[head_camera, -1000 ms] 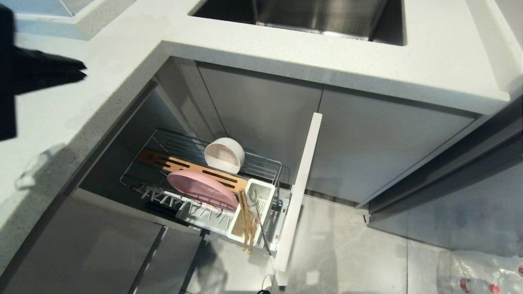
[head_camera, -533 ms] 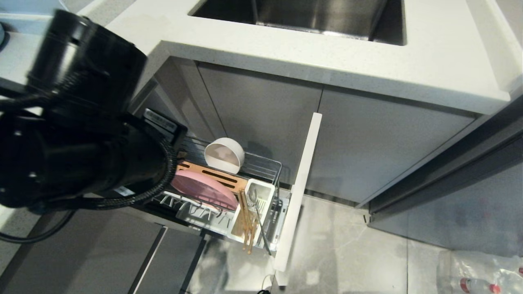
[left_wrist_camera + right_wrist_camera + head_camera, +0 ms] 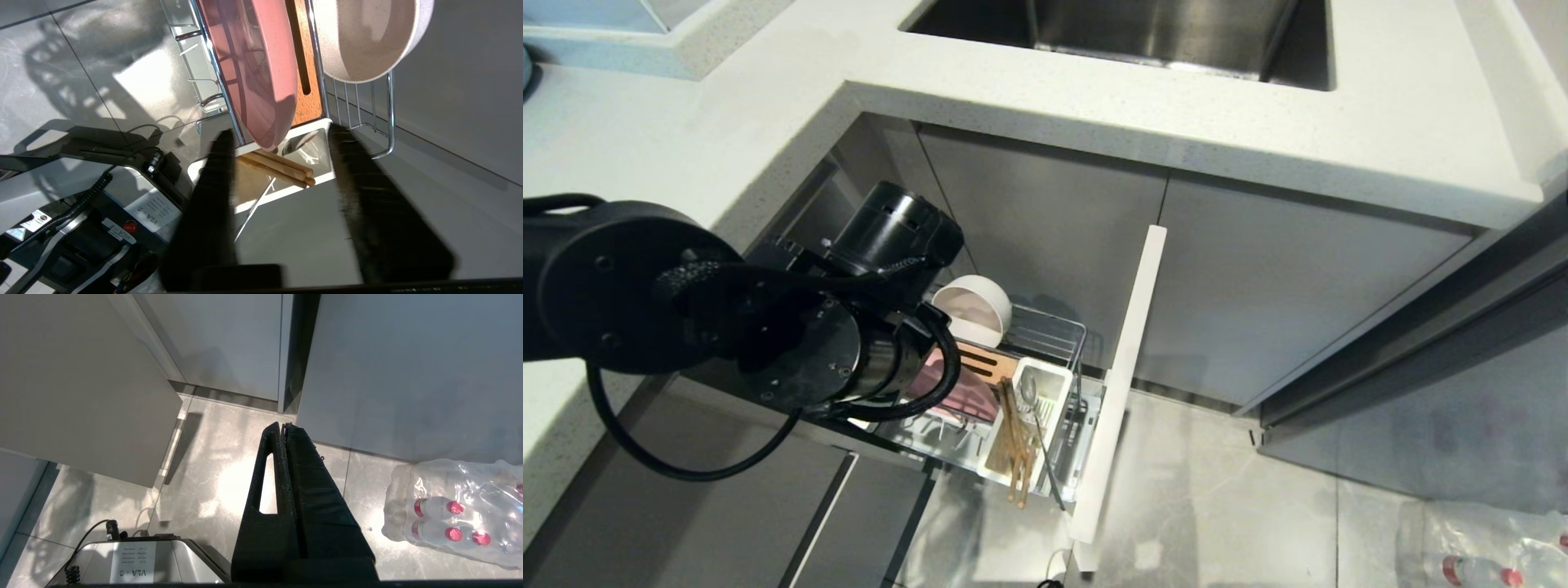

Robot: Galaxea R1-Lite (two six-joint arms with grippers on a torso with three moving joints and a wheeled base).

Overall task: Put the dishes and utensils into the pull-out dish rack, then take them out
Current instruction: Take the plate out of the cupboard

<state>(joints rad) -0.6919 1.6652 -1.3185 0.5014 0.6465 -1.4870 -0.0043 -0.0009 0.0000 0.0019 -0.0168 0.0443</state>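
The pull-out dish rack (image 3: 1054,331) stands drawn out below the counter. A cream bowl (image 3: 972,309) leans on its side at the rack's back, and my left arm (image 3: 768,327) covers most of the pink plate (image 3: 968,392). Chopsticks (image 3: 1018,449) and a metal spoon (image 3: 1039,425) lie in the white cutlery box (image 3: 1045,384). In the left wrist view my left gripper (image 3: 281,131) is open and empty, just short of the plate (image 3: 253,69) edge, with the bowl (image 3: 367,36), chopsticks (image 3: 278,165) and spoon (image 3: 302,141) beyond it. My right gripper (image 3: 284,425) hangs shut over the floor.
The pale drawer front (image 3: 1119,384) juts out to the right of the rack. The countertop (image 3: 1094,106) with a steel sink (image 3: 1160,33) overhangs the cabinets. A wrapped pack of water bottles (image 3: 1486,539) lies on the tiled floor at the right. My base (image 3: 81,228) sits below the rack.
My left arm has swung from the counter at the left down over the rack and now covers most of the plate. The dishes and utensils have not moved.
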